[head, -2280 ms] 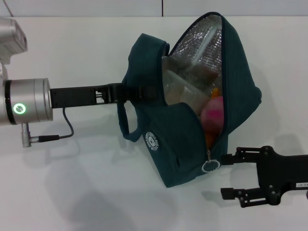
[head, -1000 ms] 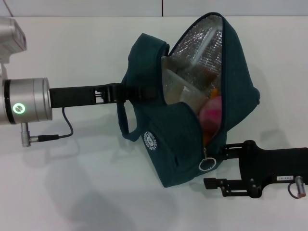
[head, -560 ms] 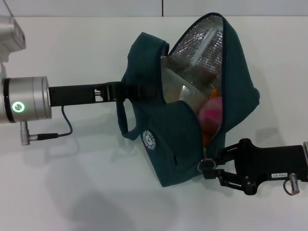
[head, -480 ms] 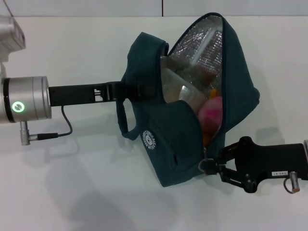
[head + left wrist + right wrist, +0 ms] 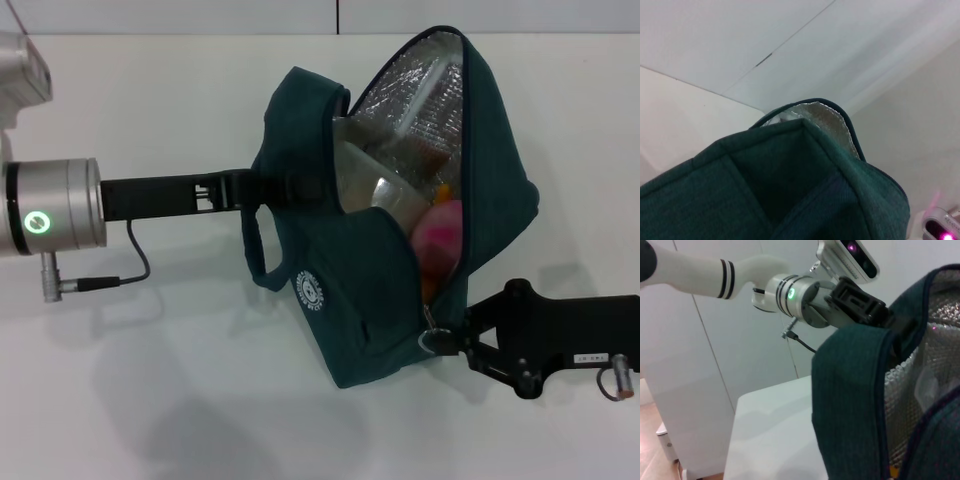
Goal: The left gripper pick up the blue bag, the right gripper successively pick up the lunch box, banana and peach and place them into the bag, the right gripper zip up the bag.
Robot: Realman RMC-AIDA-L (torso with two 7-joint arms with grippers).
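Note:
The blue bag (image 5: 365, 300) hangs open above the white table, its silver foil lining (image 5: 420, 85) showing. My left gripper (image 5: 278, 190) is shut on the bag's padded handle from the left. Inside the bag lie the clear lunch box (image 5: 375, 178), the pink peach (image 5: 440, 240) and an orange sliver of the banana (image 5: 446, 189). My right gripper (image 5: 452, 339) is at the bag's lower corner, shut on the ring zip pull (image 5: 431, 340). The left wrist view shows bag fabric (image 5: 790, 195) and foil (image 5: 812, 112). In the right wrist view the bag (image 5: 855, 405) hangs from the left gripper (image 5: 860, 302).
The left arm's silver joint (image 5: 55, 220) with a green light and its dangling cable (image 5: 115, 283) stand at the left over the white table (image 5: 150, 380). The table's far edge meets a pale wall (image 5: 200, 15).
My right gripper swung in from the lower right, turned, and closed its fingers on the ring zip pull. The bag and the left arm stayed where they were.

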